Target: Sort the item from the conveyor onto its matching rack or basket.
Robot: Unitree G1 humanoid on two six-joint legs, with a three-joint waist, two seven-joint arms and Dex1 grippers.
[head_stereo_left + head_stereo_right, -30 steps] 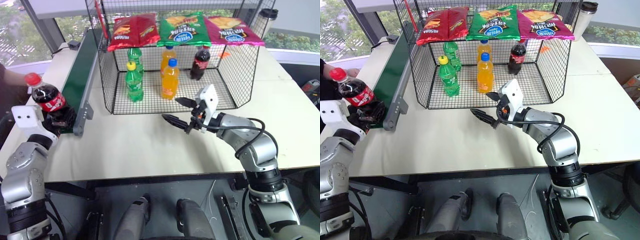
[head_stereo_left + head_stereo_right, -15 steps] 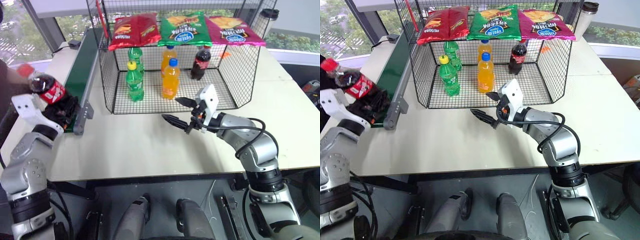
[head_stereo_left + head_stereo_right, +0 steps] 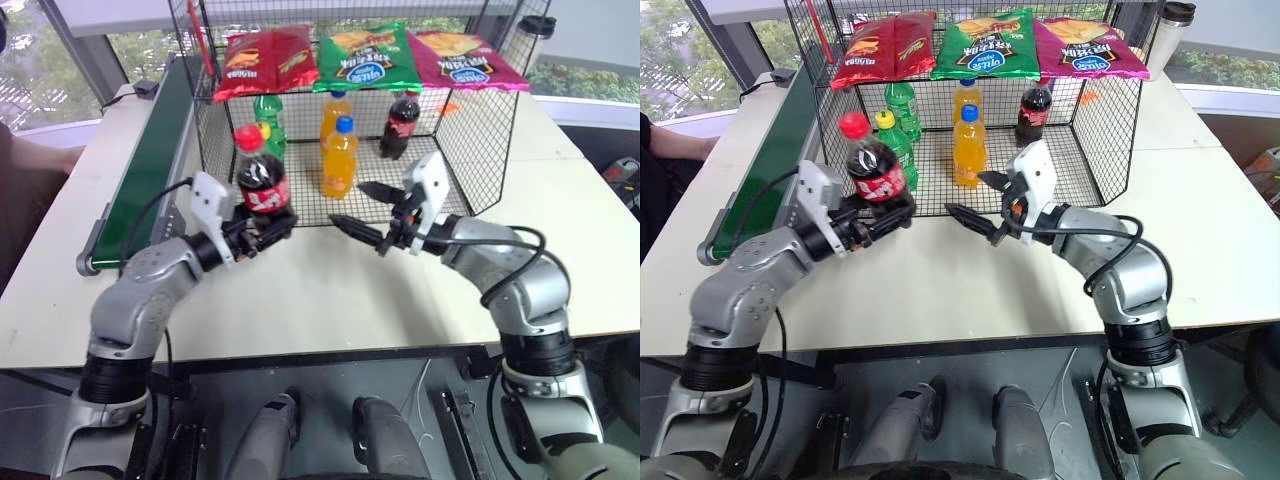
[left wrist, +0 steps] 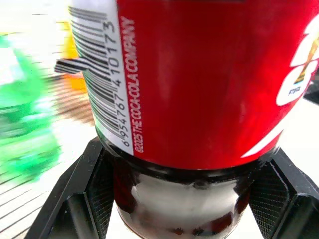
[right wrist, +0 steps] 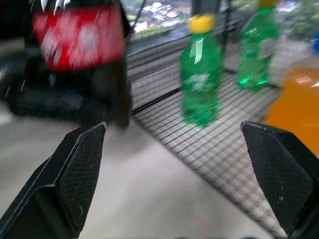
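Observation:
The item, a cola bottle (image 3: 259, 178) with red cap and red label, stands upright in the air in front of the rack (image 3: 487, 128), with my left gripper (image 3: 262, 229) shut on its lower body. In the left wrist view the black fingers (image 4: 83, 190) clamp both sides of the bottle (image 4: 199, 89). My right gripper (image 3: 348, 204) is open and holds nothing, just right of the bottle, pointing toward it. The right wrist view has the bottle (image 5: 79, 37) ahead of its fingers (image 5: 75, 169). The dark green conveyor (image 3: 150, 150) runs along the table's left side.
Inside the rack stand green bottles (image 3: 268, 110), orange bottles (image 3: 340, 158) and another cola bottle (image 3: 403, 125), with three chip bags (image 3: 365, 55) on the top tier. A person's arm (image 3: 25, 200) is at the far left. A lidded cup (image 3: 535, 35) stands at the back right.
My left arm swung right, carrying the cola bottle from beside the conveyor's near end to the rack's front, close to the right gripper. The right gripper rose slightly and stayed open.

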